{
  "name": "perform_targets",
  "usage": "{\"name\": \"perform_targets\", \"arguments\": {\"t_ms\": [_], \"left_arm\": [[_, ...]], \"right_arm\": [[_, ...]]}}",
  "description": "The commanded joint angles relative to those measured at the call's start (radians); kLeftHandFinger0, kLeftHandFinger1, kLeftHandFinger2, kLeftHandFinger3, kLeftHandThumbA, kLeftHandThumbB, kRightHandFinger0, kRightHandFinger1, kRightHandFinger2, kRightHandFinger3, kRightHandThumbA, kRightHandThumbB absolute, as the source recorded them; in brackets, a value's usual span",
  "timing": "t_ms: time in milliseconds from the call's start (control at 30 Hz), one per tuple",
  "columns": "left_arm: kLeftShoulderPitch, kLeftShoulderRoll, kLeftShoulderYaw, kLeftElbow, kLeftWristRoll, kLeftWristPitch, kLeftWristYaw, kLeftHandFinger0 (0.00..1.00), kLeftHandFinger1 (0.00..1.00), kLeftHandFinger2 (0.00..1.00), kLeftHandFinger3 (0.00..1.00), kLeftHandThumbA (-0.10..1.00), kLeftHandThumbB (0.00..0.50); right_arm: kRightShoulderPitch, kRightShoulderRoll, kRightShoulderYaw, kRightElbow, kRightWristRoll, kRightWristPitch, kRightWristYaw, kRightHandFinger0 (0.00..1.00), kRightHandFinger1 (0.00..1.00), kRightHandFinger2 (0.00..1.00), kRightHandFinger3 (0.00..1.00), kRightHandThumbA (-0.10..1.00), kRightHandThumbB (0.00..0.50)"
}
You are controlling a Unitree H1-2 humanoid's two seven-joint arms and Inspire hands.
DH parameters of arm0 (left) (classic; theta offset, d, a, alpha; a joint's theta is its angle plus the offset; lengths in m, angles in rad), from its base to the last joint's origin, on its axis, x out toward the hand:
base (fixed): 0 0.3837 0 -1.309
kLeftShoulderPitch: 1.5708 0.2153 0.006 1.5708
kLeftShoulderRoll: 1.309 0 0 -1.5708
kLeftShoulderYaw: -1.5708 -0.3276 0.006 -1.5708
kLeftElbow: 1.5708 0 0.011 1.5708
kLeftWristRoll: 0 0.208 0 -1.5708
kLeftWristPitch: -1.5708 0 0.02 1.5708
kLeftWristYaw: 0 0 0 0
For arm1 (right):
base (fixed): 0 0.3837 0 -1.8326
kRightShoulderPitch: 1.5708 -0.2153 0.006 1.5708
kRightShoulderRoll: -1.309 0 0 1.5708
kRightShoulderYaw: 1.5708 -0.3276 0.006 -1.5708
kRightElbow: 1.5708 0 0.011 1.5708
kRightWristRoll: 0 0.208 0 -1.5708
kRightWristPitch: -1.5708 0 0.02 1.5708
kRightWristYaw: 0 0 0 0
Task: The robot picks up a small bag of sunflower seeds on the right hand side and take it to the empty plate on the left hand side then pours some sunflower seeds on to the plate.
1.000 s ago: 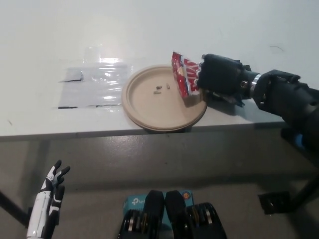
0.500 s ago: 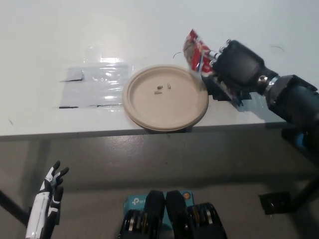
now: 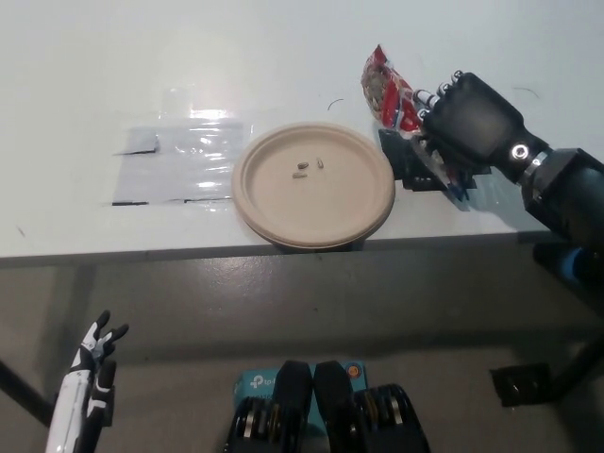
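The black right hand has pulled back from over the paper plate within the last second: a second ago it held the sunflower seed bag tipped above the plate's right rim, and now the hand sits to the right of the plate, clear of it, with the bag still clasped in its fingers and turned more upright. The bag is off the table, beyond the plate's upper right edge. A few sunflower seeds lie near the plate's middle, unchanged across the three moments, so this reads as the pour being finished or paused, with only a small amount delivered. The white left hand hangs low at the lower left, below the table edge, fingers spread and empty, having barely shifted.
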State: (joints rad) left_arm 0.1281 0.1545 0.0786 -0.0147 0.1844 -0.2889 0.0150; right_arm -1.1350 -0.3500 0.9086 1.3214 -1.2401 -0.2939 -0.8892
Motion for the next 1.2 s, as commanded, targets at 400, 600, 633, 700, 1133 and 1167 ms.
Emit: {"name": "perform_targets", "arguments": {"t_ms": [400, 600, 633, 700, 1133, 1167], "left_arm": [[0.013, 0.006, 0.017, -0.002, 0.01, -0.055, 0.028, 1.0, 1.0, 0.83, 1.0, 1.0, 0.0], [0.015, 0.003, 0.018, 0.0, -0.003, -0.055, 0.023, 1.0, 1.0, 0.82, 1.0, 1.0, 0.0], [0.016, 0.002, 0.018, -0.001, -0.004, -0.054, 0.023, 1.0, 1.0, 0.82, 1.0, 1.0, 0.0], [0.017, 0.001, 0.019, -0.002, -0.006, -0.053, 0.023, 1.0, 1.0, 0.82, 1.0, 1.0, 0.0], [0.02, 0.002, 0.02, 0.002, -0.001, -0.059, 0.024, 1.0, 1.0, 0.81, 1.0, 1.0, 0.0], [0.019, 0.003, 0.021, 0.005, 0.002, -0.062, 0.025, 1.0, 1.0, 0.81, 1.0, 1.0, 0.0]], "right_arm": [[0.014, -0.018, 0.157, 0.033, -0.052, 0.096, -0.032, 0.0, 0.0, 0.35, 0.18, -0.08, 0.31], [0.024, -0.015, 0.16, 0.053, -0.021, 0.09, 0.049, 0.0, 0.09, 0.6, 0.19, -0.1, 0.284], [0.024, -0.015, 0.154, 0.055, -0.013, 0.086, 0.067, 0.0, 0.1, 0.6, 0.3, -0.1, 0.298], [0.026, -0.016, 0.135, 0.057, 0.009, 0.057, 0.067, 0.0, 0.06, 0.52, 0.28, -0.1, 0.311], [0.014, -0.025, -0.081, 0.066, 0.18, 0.069, 0.077, 0.0, 0.22, 0.67, 0.1, -0.1, 0.293], [0.009, -0.026, -0.106, 0.07, 0.191, 0.074, 0.102, 0.0, 0.21, 0.67, 0.13, -0.1, 0.289]]}}
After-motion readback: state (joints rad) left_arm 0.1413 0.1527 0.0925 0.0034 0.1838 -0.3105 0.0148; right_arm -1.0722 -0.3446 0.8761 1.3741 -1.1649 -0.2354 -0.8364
